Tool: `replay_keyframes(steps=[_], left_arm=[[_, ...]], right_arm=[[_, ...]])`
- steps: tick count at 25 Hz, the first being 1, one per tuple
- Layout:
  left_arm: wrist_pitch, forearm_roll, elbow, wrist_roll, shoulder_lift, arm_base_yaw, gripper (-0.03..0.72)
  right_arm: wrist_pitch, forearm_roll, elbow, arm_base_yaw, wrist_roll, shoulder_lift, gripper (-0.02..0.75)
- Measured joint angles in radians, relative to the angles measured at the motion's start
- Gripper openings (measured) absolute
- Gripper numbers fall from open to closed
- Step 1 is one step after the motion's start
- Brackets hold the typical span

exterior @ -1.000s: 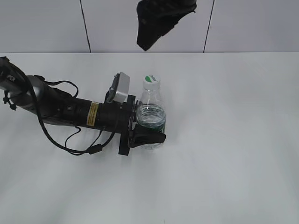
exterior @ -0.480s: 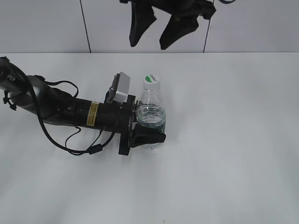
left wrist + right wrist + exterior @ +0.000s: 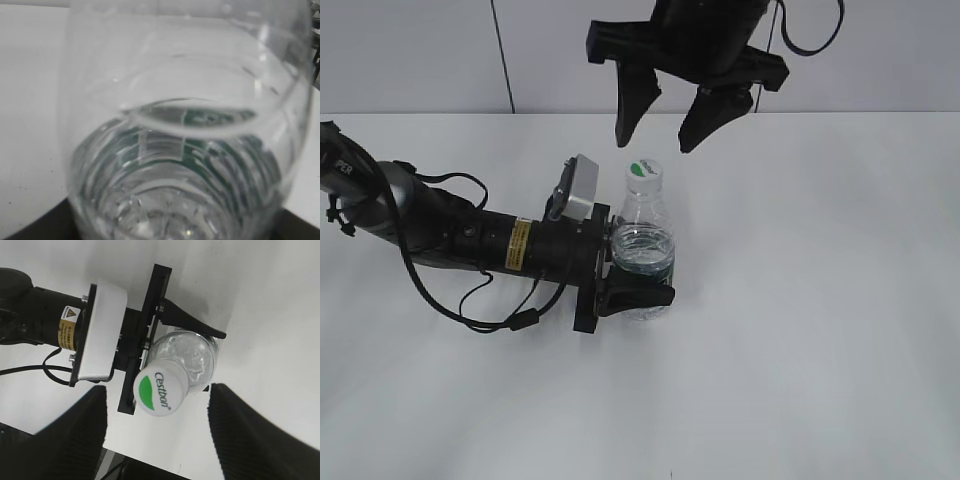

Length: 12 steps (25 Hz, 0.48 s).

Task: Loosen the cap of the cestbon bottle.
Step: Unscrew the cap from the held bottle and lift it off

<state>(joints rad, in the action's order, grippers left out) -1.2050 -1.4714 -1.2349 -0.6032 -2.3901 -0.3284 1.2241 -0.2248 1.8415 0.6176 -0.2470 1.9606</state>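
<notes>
"Cestbon" on the cap (image 3: 159, 388)

The right gripper (image 3: 157, 437), spread wide, hangs above the cap (image 3: 160, 389) of the cestbon bottle (image 3: 192, 357).

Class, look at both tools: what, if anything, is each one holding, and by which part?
The left tool grips the water bottle around its lower body, at the label band. The right tool is open above the cap and holds nothing.

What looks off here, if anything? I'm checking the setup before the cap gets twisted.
Nothing stands out. The cestbon bottle stands upright on the table, clamped by the left gripper, its cap on and no spill visible. The open right gripper hangs above the cap.
</notes>
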Motion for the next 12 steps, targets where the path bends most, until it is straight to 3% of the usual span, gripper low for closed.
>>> replay_keyframes(steps=[12], left_arm=[[0.0, -0.001, 0.0, 0.0, 0.0, 0.0, 0.407]], right_arm=[[-0.001, -0.001, 0.0, 0.0, -0.008, 0.039, 0.482]])
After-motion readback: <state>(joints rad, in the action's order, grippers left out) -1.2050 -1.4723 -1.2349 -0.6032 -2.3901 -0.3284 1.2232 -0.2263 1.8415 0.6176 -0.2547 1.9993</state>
